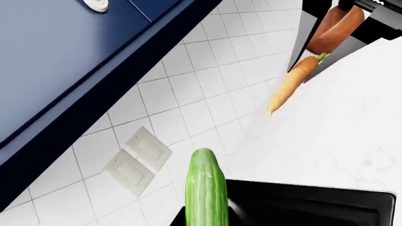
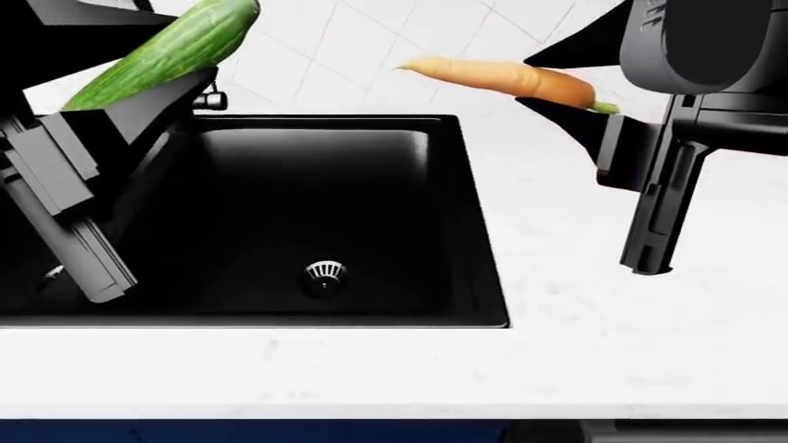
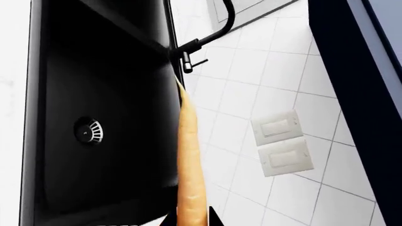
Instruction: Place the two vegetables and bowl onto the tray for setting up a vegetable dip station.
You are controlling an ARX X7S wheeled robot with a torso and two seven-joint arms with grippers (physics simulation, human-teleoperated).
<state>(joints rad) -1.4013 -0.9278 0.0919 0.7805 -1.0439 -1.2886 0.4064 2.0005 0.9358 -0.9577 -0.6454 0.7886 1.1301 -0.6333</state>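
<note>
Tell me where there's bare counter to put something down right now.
Bare white counter lies right of the black sink and along its front edge. The left claw holds the cucumber, the right claw the carrot.

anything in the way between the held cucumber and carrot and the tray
Cannot tell: the tray shows in no view. The left pincer holds the cucumber over the black sink's left side, and the right pincer holds the carrot above the white counter. Nothing touches either vegetable besides its pincer.
</note>
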